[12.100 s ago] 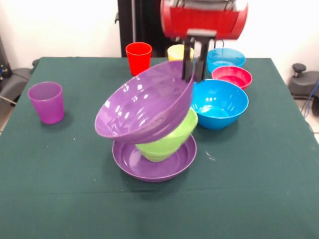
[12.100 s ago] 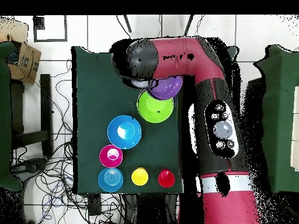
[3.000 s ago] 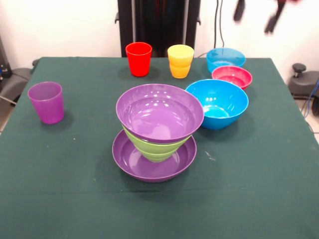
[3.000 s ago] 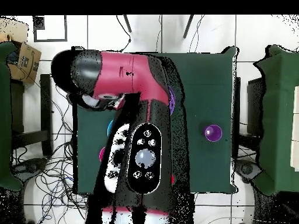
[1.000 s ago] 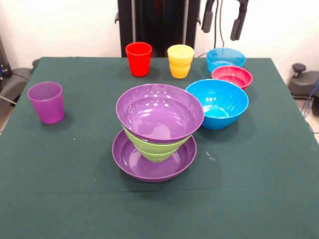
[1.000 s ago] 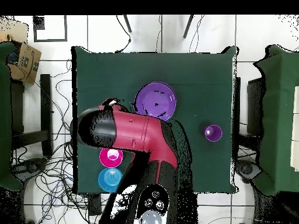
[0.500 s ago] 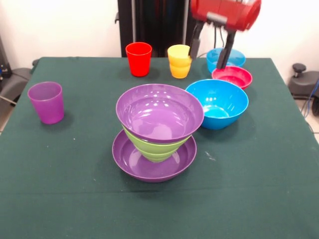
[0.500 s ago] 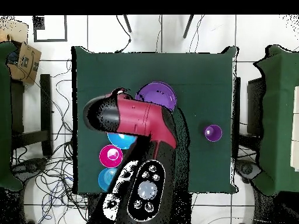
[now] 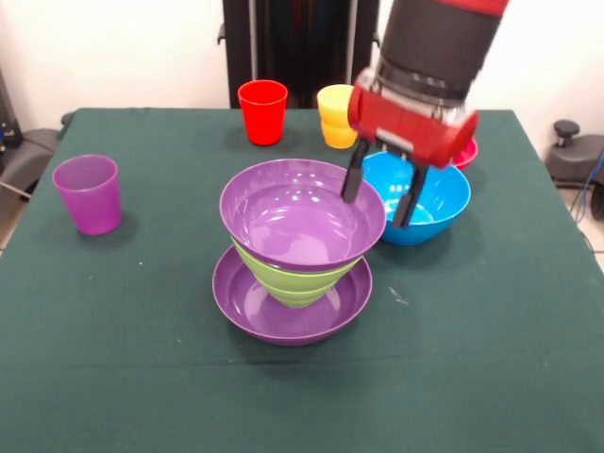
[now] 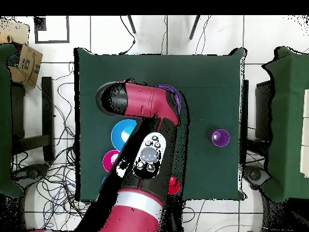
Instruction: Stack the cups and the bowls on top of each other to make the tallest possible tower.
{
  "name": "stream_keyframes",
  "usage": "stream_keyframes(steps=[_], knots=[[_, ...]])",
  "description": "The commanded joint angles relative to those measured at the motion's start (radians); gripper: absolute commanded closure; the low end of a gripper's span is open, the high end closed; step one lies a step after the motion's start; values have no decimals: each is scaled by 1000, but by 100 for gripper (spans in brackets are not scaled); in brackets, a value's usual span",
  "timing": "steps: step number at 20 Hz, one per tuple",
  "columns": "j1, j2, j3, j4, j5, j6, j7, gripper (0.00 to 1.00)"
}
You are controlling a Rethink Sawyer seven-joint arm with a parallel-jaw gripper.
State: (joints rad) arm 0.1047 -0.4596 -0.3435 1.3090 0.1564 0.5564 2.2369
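The tower stands mid-table: a wide purple bowl [image 9: 283,316] at the bottom, a lime green bowl [image 9: 291,283] in it, and a deep purple bowl [image 9: 297,222] on top. Right of it sits the large blue bowl [image 9: 439,203]. My gripper [image 9: 380,192] hangs open and empty over the gap between these two; one finger is in front of the purple rim, the other over the blue bowl's inside. The red cup [image 9: 262,111], the yellow cup [image 9: 331,109] and the purple cup [image 9: 87,193] stand apart. In the overhead view the arm [image 10: 142,112] hides the gripper.
A small red bowl [image 9: 469,152] peeks out behind the gripper body, and shows as a pink one [image 10: 112,161] from overhead beside the blue bowl [image 10: 124,133]. The purple cup [image 10: 220,137] stands alone on the green cloth [image 9: 113,359].
The gripper has come down and toward the table's middle, from above the far bowls to above the gap between the tower and the large blue bowl. The top purple bowl, earlier held tilted in the gripper, now sits level on the green bowl; no other bowl or cup has moved.
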Motion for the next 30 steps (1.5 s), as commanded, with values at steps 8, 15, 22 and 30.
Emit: stream_keyframes(steps=[8,15,22,30], knots=[[105,196,-30,-192,96,43,299,0],[144,109,-43,-101,114,89,296,0],[149,64,-52,-69,106,118,268,0],[137,35,53,103,177,45,287,0]])
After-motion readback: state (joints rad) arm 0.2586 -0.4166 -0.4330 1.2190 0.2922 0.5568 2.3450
